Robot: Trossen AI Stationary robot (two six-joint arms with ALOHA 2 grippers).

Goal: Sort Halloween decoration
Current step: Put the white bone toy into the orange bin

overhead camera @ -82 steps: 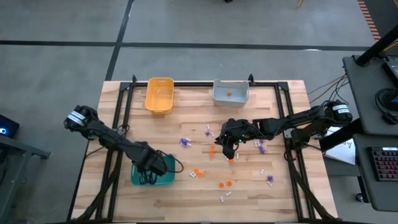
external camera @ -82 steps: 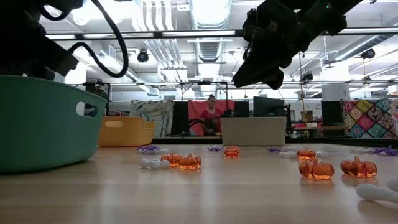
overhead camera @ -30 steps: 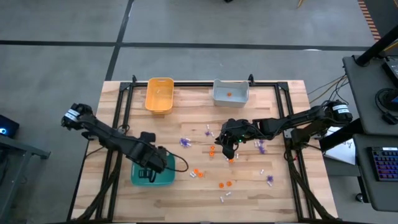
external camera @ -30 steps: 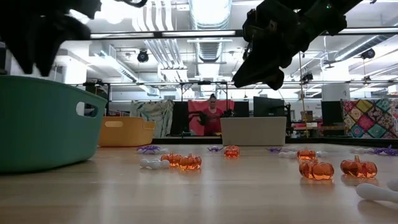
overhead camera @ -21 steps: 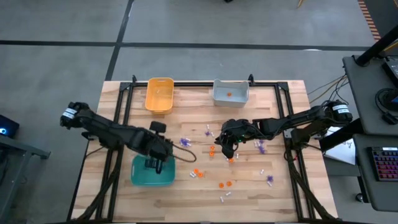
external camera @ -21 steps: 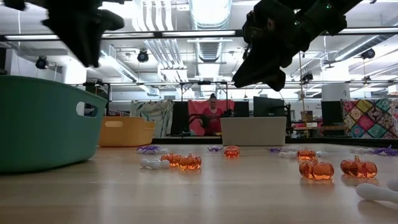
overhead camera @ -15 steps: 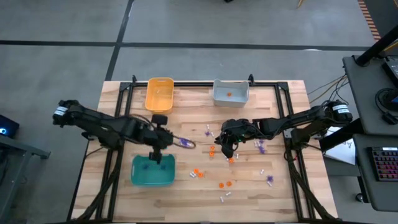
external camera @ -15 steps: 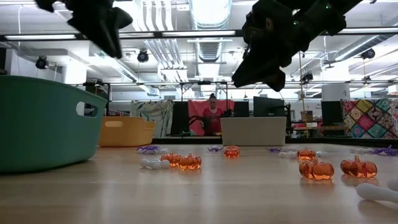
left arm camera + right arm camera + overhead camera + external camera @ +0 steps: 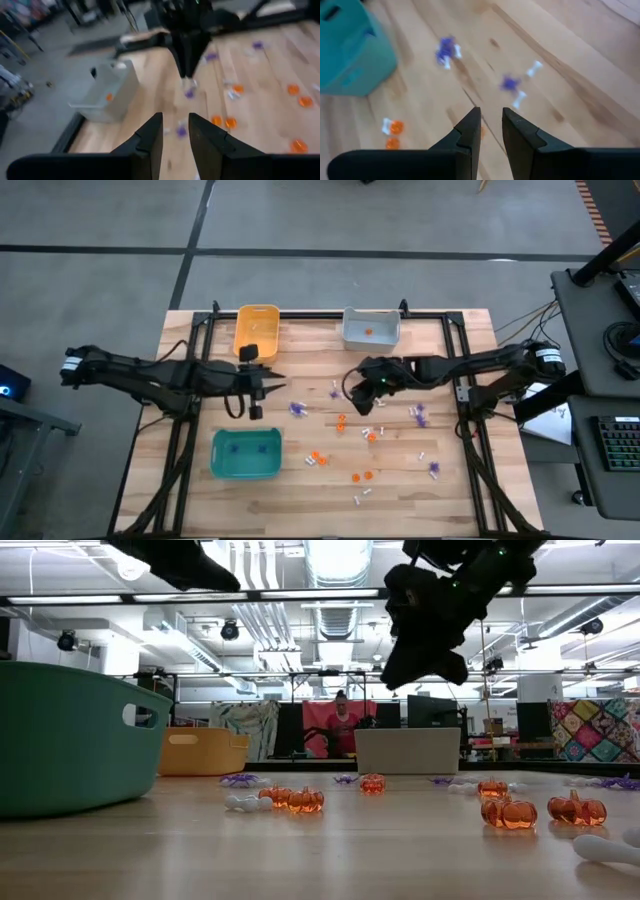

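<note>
Two arms raised above a wooden table (image 9: pixel 190 470) strewn with Halloween decoration (image 9: pixel 366 436)
Left gripper (image 9: pixel 268 387) hangs between the yellow bin (image 9: pixel 256 332) and teal bin (image 9: pixel 245 453); right gripper (image 9: pixel 352 387) hangs below the grey bin (image 9: pixel 370 327), which holds one orange piece. Both jaws stand narrowly parted, empty. Purple, orange and white trinkets lie scattered mid-table

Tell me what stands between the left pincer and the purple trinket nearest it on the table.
Nothing visible. The left pincer hangs over bare wood, and the purple trinket lies just beyond it toward the table's middle, with only open tabletop between them.
</note>
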